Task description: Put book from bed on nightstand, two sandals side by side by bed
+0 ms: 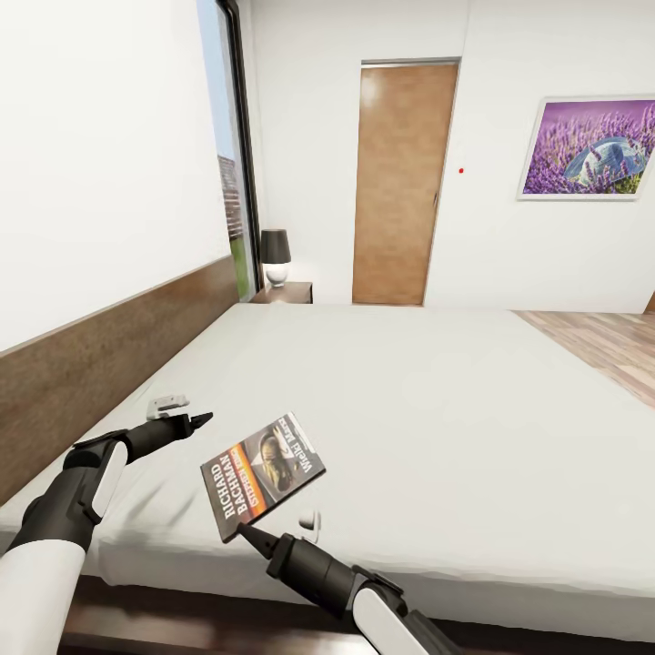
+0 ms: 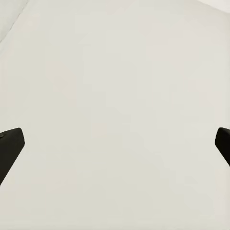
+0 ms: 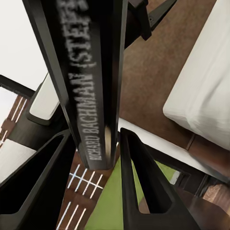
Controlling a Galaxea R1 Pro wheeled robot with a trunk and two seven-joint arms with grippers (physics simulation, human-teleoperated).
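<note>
The book [image 1: 264,473], a dark paperback with an orange band and "RICHARD BACHMAN" lettering, hangs tilted just above the bed's pale mattress [image 1: 437,400] near its front edge. My right gripper [image 1: 244,530] is shut on the book's lower corner. In the right wrist view the book's spine [image 3: 86,72] runs between the two black fingers [image 3: 143,187]. My left gripper [image 1: 196,420] hovers open over the mattress to the left of the book, its fingertips [image 2: 9,146] wide apart above bare mattress [image 2: 115,72]. A dark nightstand [image 1: 284,293] stands at the bed's far corner. The sandals are out of view.
A dark wooden headboard [image 1: 109,355] runs along the left wall. A lamp [image 1: 276,255] stands on the nightstand beside a tall window [image 1: 235,182]. A brown door [image 1: 400,182] and a lavender picture [image 1: 587,148] are on the far wall. Wood floor [image 1: 600,346] lies right of the bed.
</note>
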